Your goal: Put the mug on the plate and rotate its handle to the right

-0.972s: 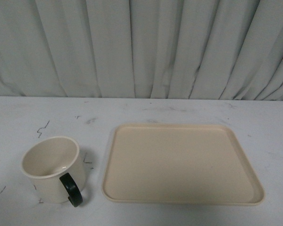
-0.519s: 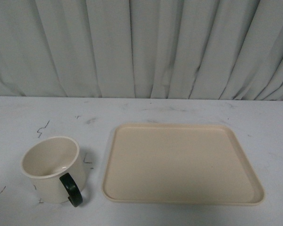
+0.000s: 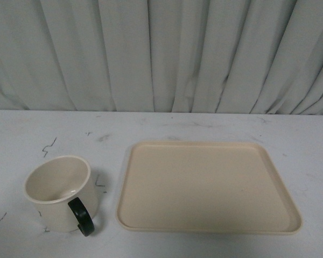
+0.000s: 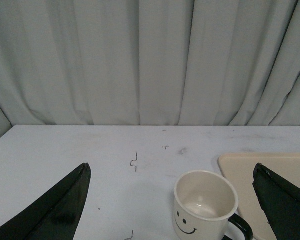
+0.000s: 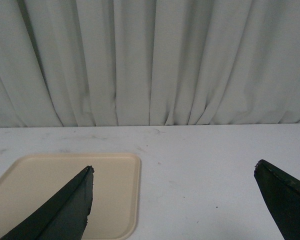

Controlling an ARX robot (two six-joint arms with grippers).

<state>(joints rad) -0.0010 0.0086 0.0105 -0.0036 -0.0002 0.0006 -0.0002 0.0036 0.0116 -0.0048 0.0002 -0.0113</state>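
Observation:
The cream mug (image 3: 58, 191) stands upright on the white table at the front left, its dark handle (image 3: 81, 216) pointing toward the front right. The beige plate (image 3: 207, 185) lies flat to the mug's right, with nothing on it. Neither arm shows in the front view. In the left wrist view my left gripper (image 4: 171, 171) is open, and the mug (image 4: 205, 204) with its smiley face sits between and ahead of the jaws, untouched. In the right wrist view my right gripper (image 5: 173, 171) is open and empty, with the plate (image 5: 115, 190) beside one fingertip.
A pale pleated curtain (image 3: 161, 54) closes off the far side of the table. The white tabletop (image 3: 37, 140) has small dark scuff marks near the mug.

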